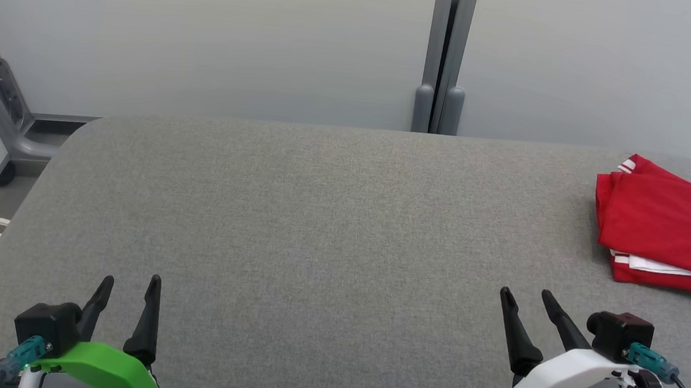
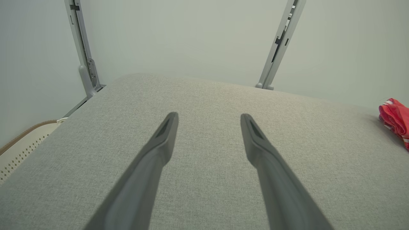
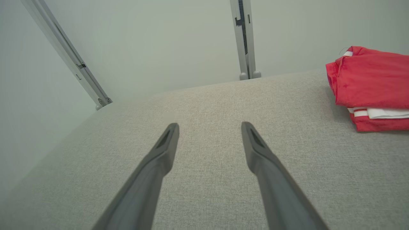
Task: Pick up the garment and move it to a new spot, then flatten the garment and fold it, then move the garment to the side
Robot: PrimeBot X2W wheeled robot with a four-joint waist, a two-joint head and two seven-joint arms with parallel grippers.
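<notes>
Head view gives me one folded red garment with white trim (image 1: 671, 229), lying at the far right edge of the grey fabric-covered tabletop (image 1: 318, 216). I count two grippers. My left gripper (image 1: 131, 280) is near left, fingers spread, holding nothing. My right gripper (image 1: 526, 292) is near right, parted and empty too. The garment lies beyond and to the right of the right gripper, not touching it, and well apart from the left gripper.
</notes>
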